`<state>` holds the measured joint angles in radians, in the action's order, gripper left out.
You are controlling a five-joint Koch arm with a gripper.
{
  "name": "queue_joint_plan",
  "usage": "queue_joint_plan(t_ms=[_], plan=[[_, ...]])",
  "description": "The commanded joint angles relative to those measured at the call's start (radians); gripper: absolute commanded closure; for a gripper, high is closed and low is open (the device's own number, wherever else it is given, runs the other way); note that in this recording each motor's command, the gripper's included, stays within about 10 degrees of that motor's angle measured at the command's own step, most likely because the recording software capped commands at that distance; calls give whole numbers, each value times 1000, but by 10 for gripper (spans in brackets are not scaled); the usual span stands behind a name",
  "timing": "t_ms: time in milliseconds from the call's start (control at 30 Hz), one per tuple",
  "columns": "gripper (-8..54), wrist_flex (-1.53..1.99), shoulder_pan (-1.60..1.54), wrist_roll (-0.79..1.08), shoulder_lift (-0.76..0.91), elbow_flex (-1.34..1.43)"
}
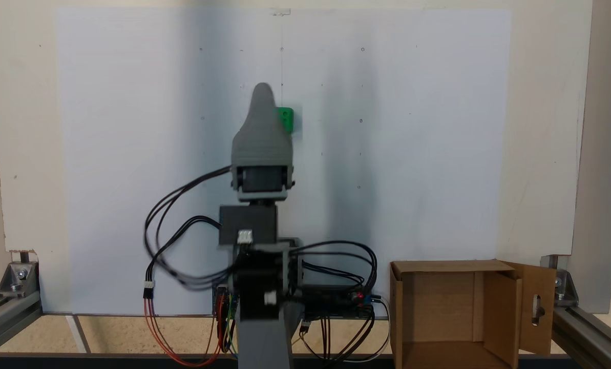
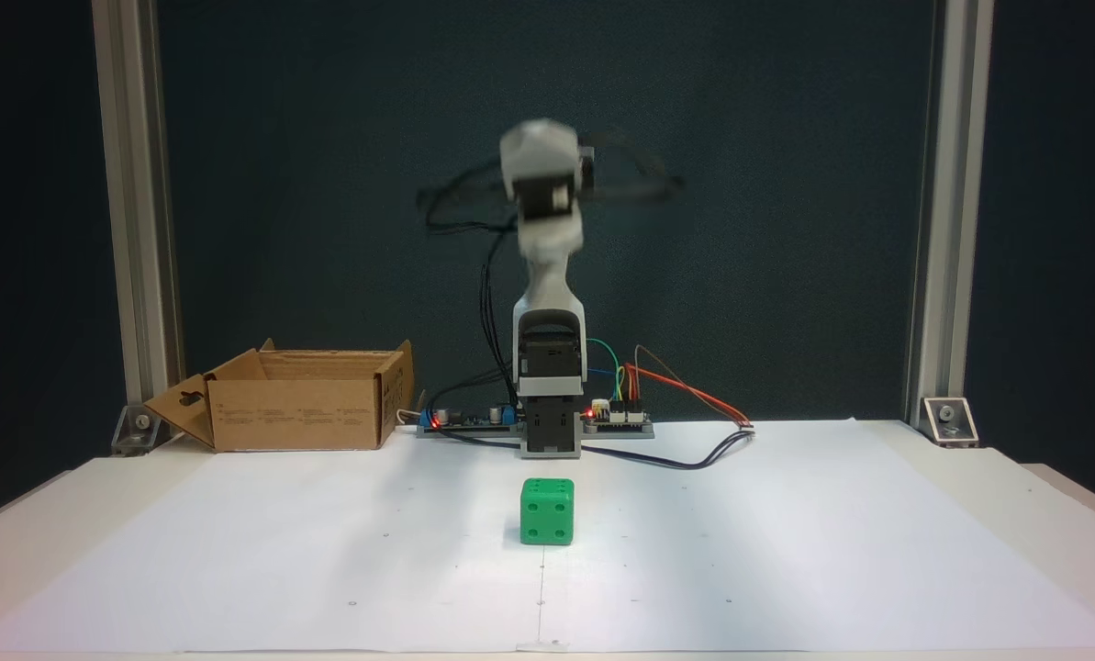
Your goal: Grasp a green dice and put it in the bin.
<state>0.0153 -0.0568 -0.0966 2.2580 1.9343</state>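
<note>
Green dice (image 2: 547, 511) sits alone on the white paper sheet (image 2: 786, 551) in front of the arm's base, four pips facing the camera; the gripper (image 1: 262, 95) hangs raised above it, blurred, its opening impossible to tell; the bin (image 2: 304, 400) stands open beside the base, well apart from the dice; a descent slightly off-centre could nudge the dice aside, since one jaw would strike its top edge.

White paper-covered table (image 2: 786, 551), green dice (image 2: 547, 511) mid-sheet; cardboard bin (image 2: 304, 413) (flaps open) at edge
</note>
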Motion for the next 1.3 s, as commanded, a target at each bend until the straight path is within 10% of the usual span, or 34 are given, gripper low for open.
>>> queue_joint_plan(t_ms=[0, 667, 1267], plan=[[24, 161, -28, -46, 106, -132], [20, 1336, 66, -54, -578, -612], [11, 1238, 34, -52, -623, -580]])
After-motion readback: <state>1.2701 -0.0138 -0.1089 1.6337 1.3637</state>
